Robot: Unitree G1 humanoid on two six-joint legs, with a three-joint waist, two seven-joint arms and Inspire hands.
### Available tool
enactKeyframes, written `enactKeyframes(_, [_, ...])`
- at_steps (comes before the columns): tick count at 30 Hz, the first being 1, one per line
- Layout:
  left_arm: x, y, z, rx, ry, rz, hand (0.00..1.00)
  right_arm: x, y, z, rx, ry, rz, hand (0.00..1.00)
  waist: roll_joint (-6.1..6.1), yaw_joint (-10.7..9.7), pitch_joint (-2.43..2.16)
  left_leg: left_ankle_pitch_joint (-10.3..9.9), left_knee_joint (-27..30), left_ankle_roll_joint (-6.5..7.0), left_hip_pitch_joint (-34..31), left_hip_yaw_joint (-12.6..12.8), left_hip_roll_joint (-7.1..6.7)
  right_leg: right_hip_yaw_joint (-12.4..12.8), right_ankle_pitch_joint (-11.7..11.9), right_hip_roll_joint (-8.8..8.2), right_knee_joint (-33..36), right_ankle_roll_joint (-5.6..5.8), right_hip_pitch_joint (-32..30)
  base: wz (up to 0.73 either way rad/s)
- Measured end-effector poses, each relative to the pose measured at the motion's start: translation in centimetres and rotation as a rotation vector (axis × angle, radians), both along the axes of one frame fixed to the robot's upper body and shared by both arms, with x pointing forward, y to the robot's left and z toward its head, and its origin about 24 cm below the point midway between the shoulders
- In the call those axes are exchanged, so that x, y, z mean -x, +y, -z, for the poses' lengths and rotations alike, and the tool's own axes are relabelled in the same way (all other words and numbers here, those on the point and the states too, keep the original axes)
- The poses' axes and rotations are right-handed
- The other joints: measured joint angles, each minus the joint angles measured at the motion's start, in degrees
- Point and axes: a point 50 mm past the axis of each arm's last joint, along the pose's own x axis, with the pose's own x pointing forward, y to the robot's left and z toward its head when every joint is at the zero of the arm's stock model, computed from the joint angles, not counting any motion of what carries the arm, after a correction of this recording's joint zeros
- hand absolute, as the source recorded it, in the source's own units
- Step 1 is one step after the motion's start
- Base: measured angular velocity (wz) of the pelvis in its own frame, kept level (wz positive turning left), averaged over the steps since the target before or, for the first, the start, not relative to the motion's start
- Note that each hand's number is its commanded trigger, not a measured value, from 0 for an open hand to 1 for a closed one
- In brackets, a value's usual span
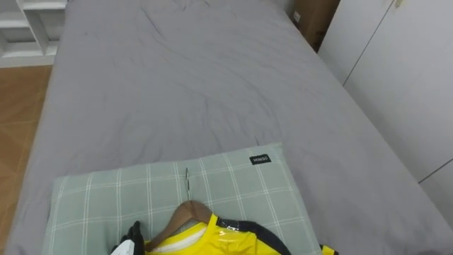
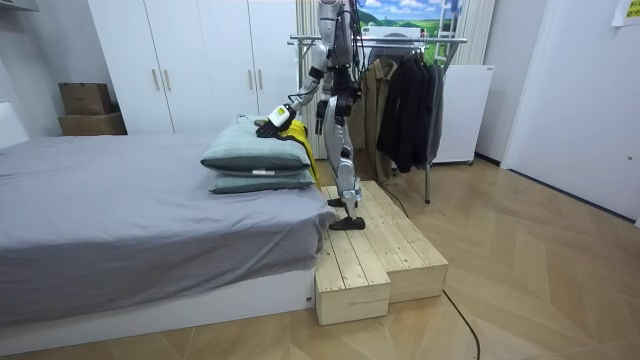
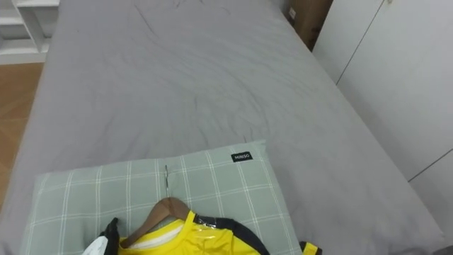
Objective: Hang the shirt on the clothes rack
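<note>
"Looking at the left robot hand point(image 1: 132, 235), could you tell what it was doing?" asked the first.

"Not really. It sat at the near edge, just beside the left shoulder of the wooden hanger point(image 1: 185, 212). Its fingers were spread. The yellow shirt point(image 1: 212, 242) was on that hanger, lying on the green checked pillow point(image 1: 241, 184) at the near end of the bed point(image 1: 198, 85)."

"How would it have handled?"

"Light and limp, I judged, and slick-looking, so the cloth would have slid or sagged. The stiff hanger was the place to grip, at the neck below the metal hook point(image 1: 187, 178), leaving the hook free."

"Room to move?"

"Plenty, far out over the bed. The clothes rack point(image 2: 400, 42) stood close behind the robot, and the wooden platform point(image 2: 370, 250) under its feet was narrow, so its edges needed care in turning."
</note>
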Motion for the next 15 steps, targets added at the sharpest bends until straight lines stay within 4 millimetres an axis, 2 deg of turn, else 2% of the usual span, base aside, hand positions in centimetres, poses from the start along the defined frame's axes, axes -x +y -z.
enactKeyframes(4, [-0.07, -0.01, -0.03, 0.0, -0.002, -0.004, 0.0, 0.16, 0.31, 0.09, -0.006, 0.018, 0.001, 0.0, -0.17, 0.21, 0.03, -0.01, 0.07, 0.0, -0.27, 0.28, 0.0, 0.25, 0.01, 0.02, -0.02, -0.01, -0.16, -0.03])
enactKeyframes(9, [-0.28, -0.35, -0.1, 0.008, -0.006, 0.001, 0.0, 0.14, 0.33, 0.08, -0.006, 0.019, 0.0, 0.0, -0.31, 1.4, -0.08, -0.01, 0.15, 0.0, -0.41, 0.3, 0.07, 0.3, 0.07, 0.11, 0.02, -0.11, -0.53, 0.0])
enactKeyframes(10, [-0.27, -0.35, -0.09, 0.008, -0.006, 0.001, 0.03, 0.1, 0.35, 0.07, -0.006, 0.018, -0.001, 0.0, -0.35, 1.43, -0.1, -0.01, 0.16, 0.0, -0.44, 0.3, 0.08, 0.3, 0.07, 0.11, 0.03, -0.12, -0.58, 0.0])
enactKeyframes(11, [-0.28, -0.35, -0.09, 0.008, -0.005, 0.002, 0.32, -0.05, 0.36, 0.03, -0.006, 0.015, -0.002, 0.0, -0.35, 1.43, -0.1, -0.01, 0.17, -0.01, -0.46, 0.3, 0.1, 0.3, 0.1, 0.12, 0.04, -0.16, -0.6, 0.0])
enactKeyframes(12, [-0.28, -0.35, -0.09, 0.009, -0.005, 0.002, 0.92, -0.16, 0.36, 0.0, -0.003, 0.012, -0.002, 0.0, -0.35, 1.43, -0.1, -0.01, 0.16, 0.0, -0.46, 0.3, 0.1, 0.3, 0.11, 0.12, 0.04, -0.17, -0.6, 0.0])
enactKeyframes(13, [-0.28, -0.35, -0.09, 0.009, -0.005, 0.002, 1.0, -0.22, 0.36, -0.01, -0.001, 0.01, -0.002, 0.0, -0.35, 1.43, -0.1, -0.01, 0.16, 0.0, -0.46, 0.3, 0.1, 0.3, 0.11, 0.12, 0.04, -0.17, -0.59, 0.0])
enactKeyframes(15, [-0.29, -0.31, -0.11, 0.009, -0.006, -0.002, 1.0, -0.4, 0.37, -0.06, 0.001, 0.006, -0.002, 0.0, -0.35, 1.43, -0.1, -0.01, 0.16, 0.0, -0.44, 0.3, 0.1, 0.3, 0.12, 0.12, 0.04, -0.18, -0.58, 0.0])
